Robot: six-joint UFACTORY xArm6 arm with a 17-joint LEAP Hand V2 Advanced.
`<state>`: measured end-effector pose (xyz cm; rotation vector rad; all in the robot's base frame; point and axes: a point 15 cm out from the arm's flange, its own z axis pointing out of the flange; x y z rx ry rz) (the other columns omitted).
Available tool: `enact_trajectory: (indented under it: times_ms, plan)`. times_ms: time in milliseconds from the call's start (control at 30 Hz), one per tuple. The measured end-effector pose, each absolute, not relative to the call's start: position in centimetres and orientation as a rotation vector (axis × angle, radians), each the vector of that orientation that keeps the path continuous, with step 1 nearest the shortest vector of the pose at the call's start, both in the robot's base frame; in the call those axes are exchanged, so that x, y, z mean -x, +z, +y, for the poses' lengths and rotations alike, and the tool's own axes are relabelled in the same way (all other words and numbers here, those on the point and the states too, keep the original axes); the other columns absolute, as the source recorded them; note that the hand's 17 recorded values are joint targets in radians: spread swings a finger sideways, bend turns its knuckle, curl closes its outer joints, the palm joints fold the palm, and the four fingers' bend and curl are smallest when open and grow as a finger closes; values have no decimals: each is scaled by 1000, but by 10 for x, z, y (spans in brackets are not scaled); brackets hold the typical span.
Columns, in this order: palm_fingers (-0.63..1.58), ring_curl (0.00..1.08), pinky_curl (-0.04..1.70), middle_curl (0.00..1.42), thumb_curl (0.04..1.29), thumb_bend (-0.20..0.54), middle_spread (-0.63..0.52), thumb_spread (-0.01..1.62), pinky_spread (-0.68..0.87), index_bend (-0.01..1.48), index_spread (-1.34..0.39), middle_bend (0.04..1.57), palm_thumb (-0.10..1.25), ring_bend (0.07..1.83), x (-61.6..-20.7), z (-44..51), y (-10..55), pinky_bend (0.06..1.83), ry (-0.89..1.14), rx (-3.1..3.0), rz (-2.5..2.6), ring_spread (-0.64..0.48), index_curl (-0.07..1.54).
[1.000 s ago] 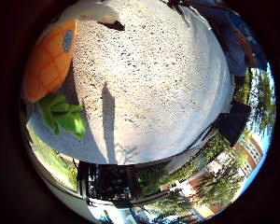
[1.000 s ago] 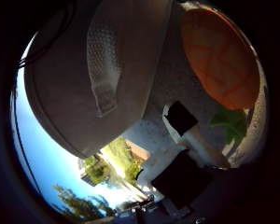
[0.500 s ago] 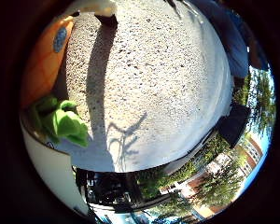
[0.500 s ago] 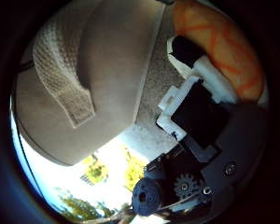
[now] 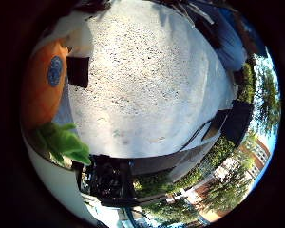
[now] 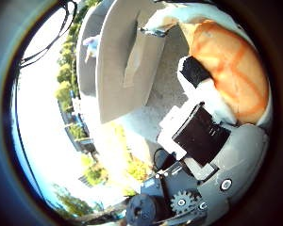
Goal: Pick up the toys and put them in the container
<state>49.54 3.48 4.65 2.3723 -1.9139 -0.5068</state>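
An orange pineapple toy (image 5: 43, 84) with green leaves (image 5: 63, 142) lies close against my palm, over the speckled stone table (image 5: 152, 85). The right little finger side palm view shows a black fingertip (image 5: 78, 71) pressed beside it. In the right thumb side palm view the toy's orange body (image 6: 234, 68) fills one edge, and my hand (image 6: 203, 132) has white and black fingers (image 6: 193, 72) curled against it. The grey fabric container (image 6: 118, 66) with a woven handle stands on the table beside the toy, seen edge-on.
The table's edge (image 5: 180, 147) runs past a dark chair or crate (image 5: 109, 179). Beyond it are trees, buildings and bright sky.
Both views have shifted, so the hand has moved with hardly any tilt. The fingers have closed in on the orange toy, which stays at the palm. The container now shows more edge-on.
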Motion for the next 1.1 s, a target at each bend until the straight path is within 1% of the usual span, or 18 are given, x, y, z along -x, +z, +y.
enact_trajectory:
  times_ms: [200, 367, 533, 633, 800, 967, 1100]
  plan:
    - [803, 792, 931, 1131, 672, -14, -266, 1172, 236, 719, -1014, 1153, 979, 1496, -455, 53, 120, 1364, -488, -2443, -1839, -99, 354]
    - [759, 802, 978, 1158, 696, -14, -269, 1170, 212, 759, -1064, 1185, 968, 1533, -426, 67, 186, 1390, -468, -2509, -1785, -103, 426]
    - [717, 812, 1021, 1175, 715, -15, -269, 1170, 194, 775, -1104, 1224, 953, 1569, -408, 97, 214, 1420, -489, -2558, -1705, -106, 524]
    - [705, 813, 1035, 1179, 722, -14, -268, 1170, 185, 777, -1123, 1239, 950, 1583, -408, 120, 221, 1436, -472, -2598, -1661, -106, 584]
    - [676, 815, 1054, 1180, 734, -14, -265, 1168, 172, 762, -1149, 1269, 943, 1608, -436, 174, 250, 1456, -401, -2674, -1650, -106, 702]
    - [652, 813, 1068, 1176, 745, -14, -261, 1167, 162, 738, -1173, 1295, 940, 1630, -449, 231, 248, 1477, -420, -2731, -1607, -105, 827]
    - [630, 811, 1081, 1173, 752, -14, -258, 1165, 155, 711, -1190, 1322, 935, 1651, -474, 262, 244, 1489, -402, -2765, -1587, -104, 938]
